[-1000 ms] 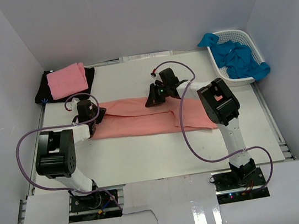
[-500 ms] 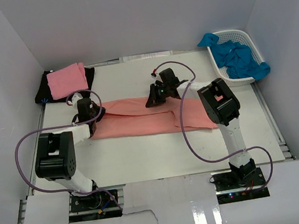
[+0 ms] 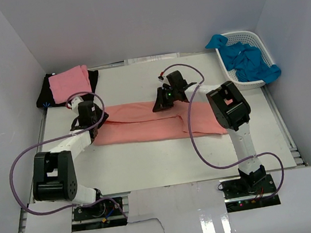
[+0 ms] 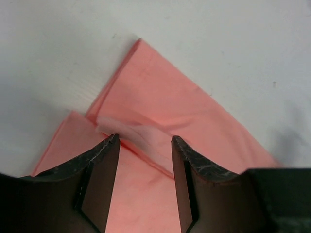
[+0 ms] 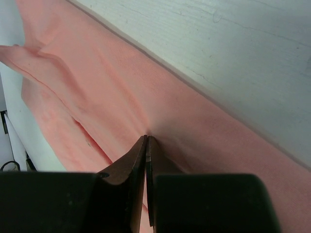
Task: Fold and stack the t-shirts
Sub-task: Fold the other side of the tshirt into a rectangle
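A long salmon-coral t-shirt (image 3: 145, 127) lies folded into a band across the middle of the table. My left gripper (image 3: 93, 120) hovers over its left end, open, nothing between its jaws; in the left wrist view the left gripper (image 4: 143, 141) straddles a raised fold of the salmon cloth (image 4: 184, 97). My right gripper (image 3: 159, 104) sits at the band's far edge. Its tips (image 5: 146, 138) are shut, pinching a pucker of the salmon cloth (image 5: 97, 87). A lighter pink folded t-shirt (image 3: 70, 83) rests on a black one (image 3: 42, 99) at the back left.
A white lattice basket (image 3: 248, 34) at the back right holds bright blue t-shirts (image 3: 249, 60), one hanging over its rim. White walls close in the table on three sides. The purple cables loop beside both arms.
My left gripper has opened and lifted and shifted slightly to the left over the shirt's left end. The right gripper has stayed shut in the same place.
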You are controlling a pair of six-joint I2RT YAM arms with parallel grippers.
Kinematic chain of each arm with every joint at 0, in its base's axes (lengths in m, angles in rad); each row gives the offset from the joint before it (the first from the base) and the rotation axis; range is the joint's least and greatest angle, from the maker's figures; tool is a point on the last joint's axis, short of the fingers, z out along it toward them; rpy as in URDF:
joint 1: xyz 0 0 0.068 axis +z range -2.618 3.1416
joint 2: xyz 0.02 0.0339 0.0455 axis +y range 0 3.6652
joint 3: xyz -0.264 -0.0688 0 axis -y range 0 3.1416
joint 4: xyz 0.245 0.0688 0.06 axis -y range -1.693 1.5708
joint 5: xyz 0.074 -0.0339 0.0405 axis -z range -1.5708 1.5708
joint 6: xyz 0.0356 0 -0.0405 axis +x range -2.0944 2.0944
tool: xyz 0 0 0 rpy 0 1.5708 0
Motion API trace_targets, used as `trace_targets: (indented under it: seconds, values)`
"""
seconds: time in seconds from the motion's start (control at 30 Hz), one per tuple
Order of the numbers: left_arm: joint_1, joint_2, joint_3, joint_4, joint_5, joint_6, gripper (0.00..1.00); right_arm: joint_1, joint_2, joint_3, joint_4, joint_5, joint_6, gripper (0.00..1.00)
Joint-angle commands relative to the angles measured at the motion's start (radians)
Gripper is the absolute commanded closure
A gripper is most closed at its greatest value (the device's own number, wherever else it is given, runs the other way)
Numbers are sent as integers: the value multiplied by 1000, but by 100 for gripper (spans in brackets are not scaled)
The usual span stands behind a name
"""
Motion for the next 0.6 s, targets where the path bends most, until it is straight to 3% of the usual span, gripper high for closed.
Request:
trace_targets:
  seconds: [0.0,0.23,0.33,0.43,0.57]
  values:
    - [-1,-11,42,-193,-99,-8,42,-17,-15,-15,-104,46,-32,92]
    - [7,-18,58,-228,-139,-32,43,-18,-26,-12,-118,43,-44,92]
    - [66,-23,88,-271,-157,-75,46,-20,-29,-10,-124,43,-49,92]
    - [163,-12,101,-199,-10,-55,46,-20,-31,-10,-132,40,-53,92]
    - [174,55,185,-181,120,-12,47,-20,-35,-12,-136,40,-58,92]
